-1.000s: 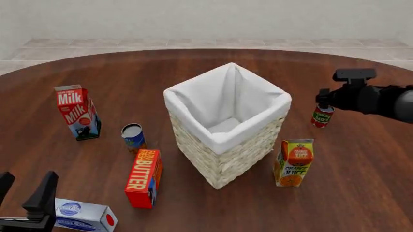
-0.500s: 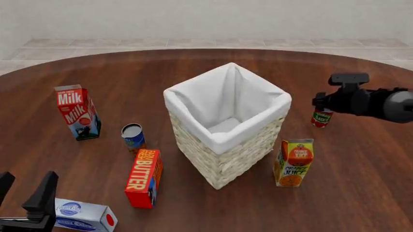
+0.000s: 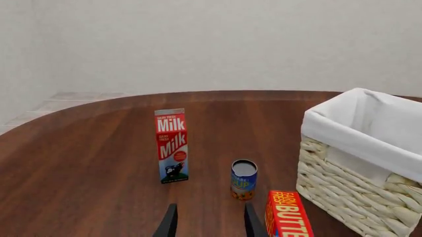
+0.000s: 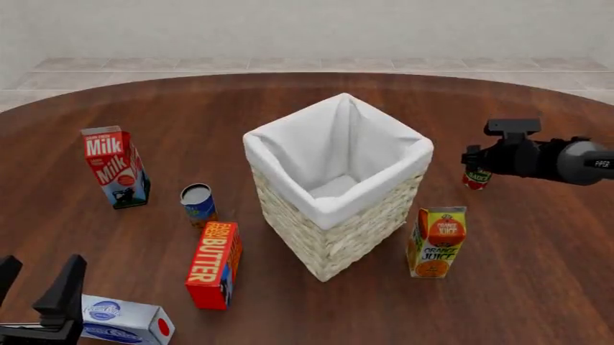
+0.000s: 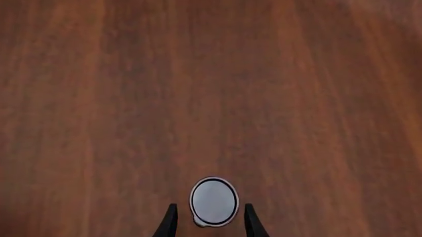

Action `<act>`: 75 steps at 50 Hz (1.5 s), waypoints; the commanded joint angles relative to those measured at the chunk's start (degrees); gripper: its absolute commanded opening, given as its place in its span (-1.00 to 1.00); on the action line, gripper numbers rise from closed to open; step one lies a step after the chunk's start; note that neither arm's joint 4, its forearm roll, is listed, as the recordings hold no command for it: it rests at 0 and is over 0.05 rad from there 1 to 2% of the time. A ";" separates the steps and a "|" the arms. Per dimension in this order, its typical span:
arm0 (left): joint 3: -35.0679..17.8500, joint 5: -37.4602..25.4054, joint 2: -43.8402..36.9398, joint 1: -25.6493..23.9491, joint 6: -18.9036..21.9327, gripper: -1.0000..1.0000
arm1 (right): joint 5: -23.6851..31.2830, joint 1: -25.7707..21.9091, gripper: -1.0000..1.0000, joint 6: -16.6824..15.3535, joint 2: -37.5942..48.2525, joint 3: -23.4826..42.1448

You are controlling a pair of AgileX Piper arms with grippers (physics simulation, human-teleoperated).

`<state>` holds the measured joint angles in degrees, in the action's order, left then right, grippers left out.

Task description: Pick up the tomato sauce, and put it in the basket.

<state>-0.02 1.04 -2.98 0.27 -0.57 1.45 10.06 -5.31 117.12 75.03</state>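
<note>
Right of the basket (image 4: 336,183), on the desk (image 4: 192,115): tomato sauce (image 4: 477,177) upright, long axis vertical, silver top facing up. Right end effector (image 5: 207,223) spread open, fingers either side of the can, contact unclear. Left end effector (image 3: 206,224) open near the desk's near-left edge.
</note>
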 commanded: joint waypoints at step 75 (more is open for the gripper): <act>0.00 -0.02 0.03 0.00 0.00 1.00 | 0.72 -0.87 -1.00 -0.33 -3.48 -3.57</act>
<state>-0.02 1.03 -2.97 0.27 -0.57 1.81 9.60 -6.86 118.35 74.78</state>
